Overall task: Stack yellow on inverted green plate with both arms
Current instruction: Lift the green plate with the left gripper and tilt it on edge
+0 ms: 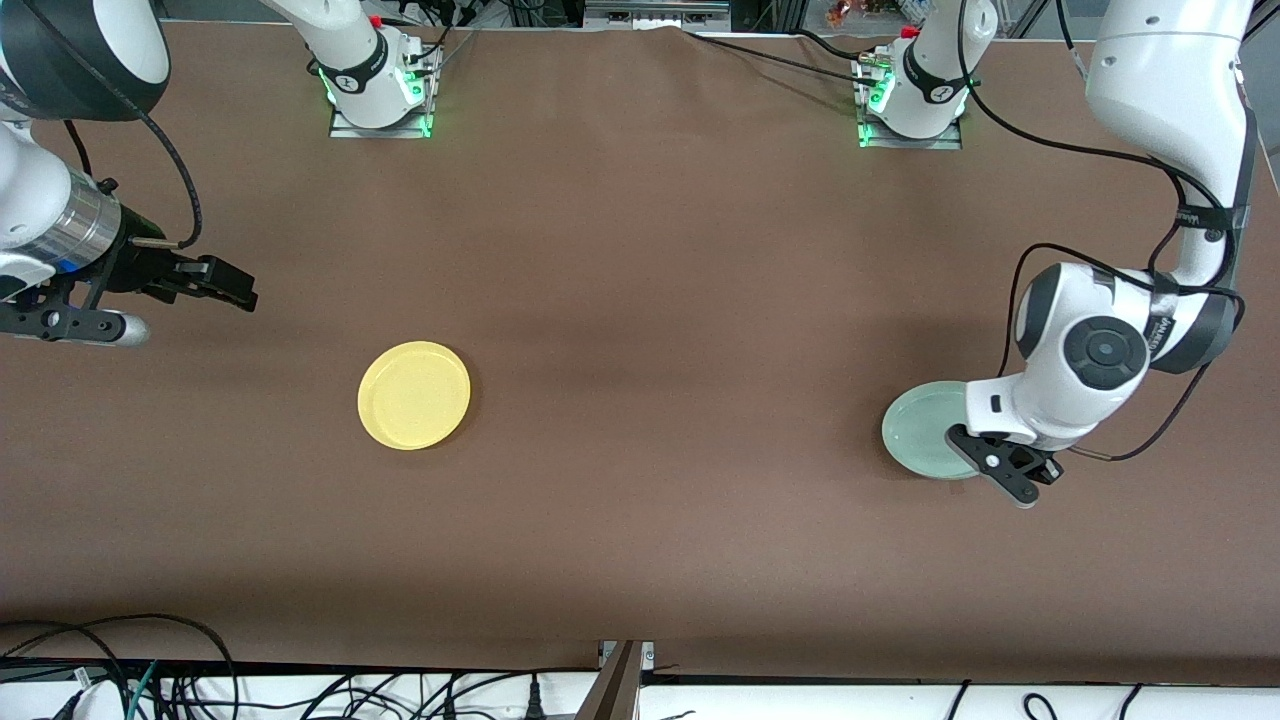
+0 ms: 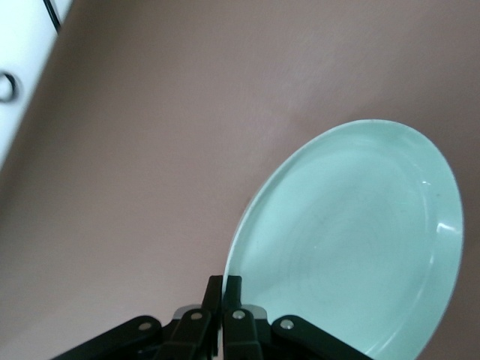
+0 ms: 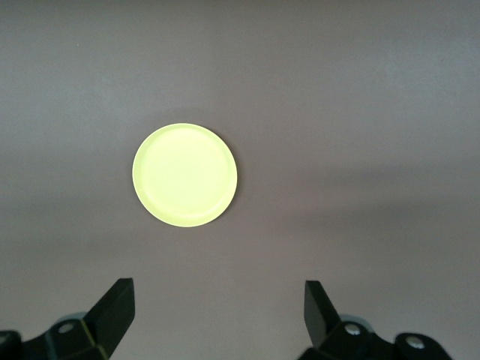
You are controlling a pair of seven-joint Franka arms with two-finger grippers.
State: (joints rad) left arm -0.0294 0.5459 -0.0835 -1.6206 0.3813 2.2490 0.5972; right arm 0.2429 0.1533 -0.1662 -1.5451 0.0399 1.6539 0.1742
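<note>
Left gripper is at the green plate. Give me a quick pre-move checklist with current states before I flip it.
1. Left gripper shut on the green plate rim: ok.
2. Green plate hollow side up, not yet inverted: ok.
3. Plate lifted off the table: yes, at least on the gripped side.
4. Right gripper open, up over the table at the right arm's end, waiting: ok.
5. Yellow plate flat on the table, hollow side up, untouched: ok.
6. Bare table between the two plates: ok.
</note>
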